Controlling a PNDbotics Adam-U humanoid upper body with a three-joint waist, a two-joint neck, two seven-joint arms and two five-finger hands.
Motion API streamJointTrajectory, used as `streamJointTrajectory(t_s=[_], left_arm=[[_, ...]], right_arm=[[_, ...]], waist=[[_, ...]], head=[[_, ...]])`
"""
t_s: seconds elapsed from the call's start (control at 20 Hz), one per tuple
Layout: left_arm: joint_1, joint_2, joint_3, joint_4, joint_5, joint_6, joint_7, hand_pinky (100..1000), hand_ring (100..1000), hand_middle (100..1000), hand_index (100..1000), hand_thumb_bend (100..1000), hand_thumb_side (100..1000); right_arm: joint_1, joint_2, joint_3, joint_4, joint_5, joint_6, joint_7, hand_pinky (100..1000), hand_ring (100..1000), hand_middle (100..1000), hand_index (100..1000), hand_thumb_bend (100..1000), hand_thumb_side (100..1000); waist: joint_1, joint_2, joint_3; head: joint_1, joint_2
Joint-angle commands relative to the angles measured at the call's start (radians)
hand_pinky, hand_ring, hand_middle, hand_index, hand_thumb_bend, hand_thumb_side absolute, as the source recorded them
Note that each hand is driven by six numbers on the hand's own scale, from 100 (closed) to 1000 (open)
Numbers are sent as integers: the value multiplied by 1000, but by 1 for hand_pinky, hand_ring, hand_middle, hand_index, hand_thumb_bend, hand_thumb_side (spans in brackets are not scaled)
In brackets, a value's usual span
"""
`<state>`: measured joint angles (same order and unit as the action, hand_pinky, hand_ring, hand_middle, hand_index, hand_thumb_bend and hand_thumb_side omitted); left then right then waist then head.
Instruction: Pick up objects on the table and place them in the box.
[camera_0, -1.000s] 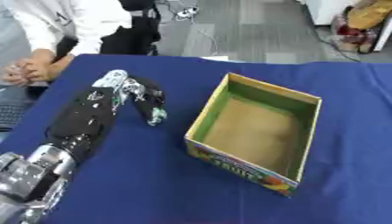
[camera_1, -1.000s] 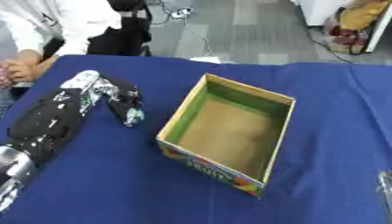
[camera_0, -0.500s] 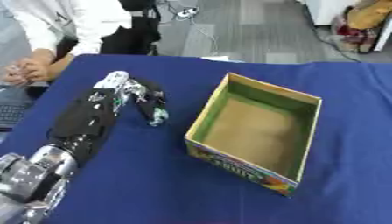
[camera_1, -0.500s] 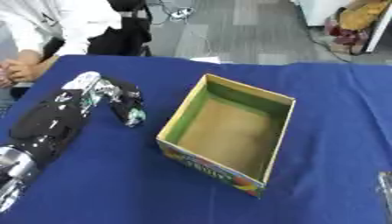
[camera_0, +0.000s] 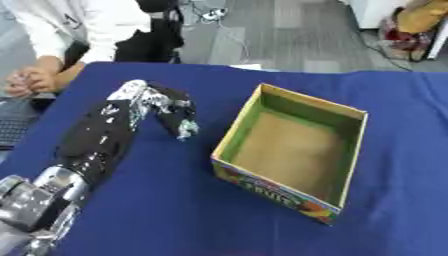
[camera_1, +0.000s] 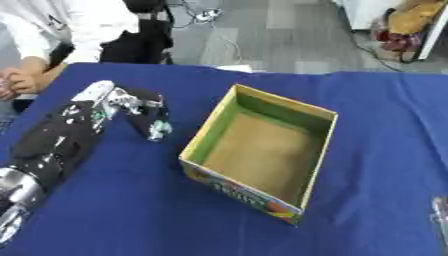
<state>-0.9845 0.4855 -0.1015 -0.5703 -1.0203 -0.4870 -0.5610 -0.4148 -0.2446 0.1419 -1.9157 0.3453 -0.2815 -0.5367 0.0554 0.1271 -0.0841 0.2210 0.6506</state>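
reaching over the blue table (camera_0: 175, 200), left hand (camera_0: 166, 107) fingers curled down, whether clamped on anything cannot be told. box (camera_0: 293, 150) open, just right of hand. right hand sliver at lower right corner (camera_1: 440, 220).

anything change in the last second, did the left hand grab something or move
Hardly anything. The left hand stays on the blue table left of the box, fingers curled downward; I cannot tell if they hold anything. It shows at most a tiny shift. The box is unmoved and looks empty.
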Motion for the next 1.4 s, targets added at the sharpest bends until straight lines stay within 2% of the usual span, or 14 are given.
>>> streamJointTrajectory(t_s=[0.05,1.4], left_arm=[[-27,30,5,-23,15,3,-8,100,100,401,395,100,393],[-84,43,-41,-171,186,3,-138,100,100,395,394,100,402]], right_arm=[[-7,-3,-5,-8,0,0,2,164,302,425,512,100,840],[-5,-4,-1,-2,4,-5,7,168,307,428,513,100,837]], waist=[[0,-21,3],[6,-38,10]], head=[[7,-7],[8,0]])
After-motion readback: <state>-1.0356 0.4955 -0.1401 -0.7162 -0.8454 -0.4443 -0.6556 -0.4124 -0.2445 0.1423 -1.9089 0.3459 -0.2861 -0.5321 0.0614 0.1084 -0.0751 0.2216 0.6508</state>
